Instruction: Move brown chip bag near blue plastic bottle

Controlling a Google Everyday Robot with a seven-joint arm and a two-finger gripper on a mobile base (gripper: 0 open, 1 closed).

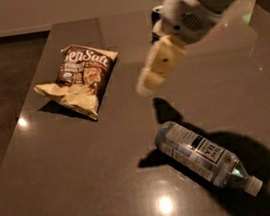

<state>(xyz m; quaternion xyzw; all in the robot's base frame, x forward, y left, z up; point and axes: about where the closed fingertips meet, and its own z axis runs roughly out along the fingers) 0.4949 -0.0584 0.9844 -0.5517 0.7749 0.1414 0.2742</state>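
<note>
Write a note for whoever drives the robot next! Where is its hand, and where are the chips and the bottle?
Gripper: the cream-coloured gripper hovers over the dark tabletop, right of the bag and beyond the bottle. It touches neither.
Bag: the crinkly brown-and-cream chip bag lies flat on the far left of the table.
Bottle: the clear plastic bottle with a pale blue label lies on its side near the front right, with its white cap pointing front-right.
Done: nothing yet; the bag is not grasped and lies well apart from the bottle.
Left: grasp the bag, carry it over and set it down beside the bottle.
</note>
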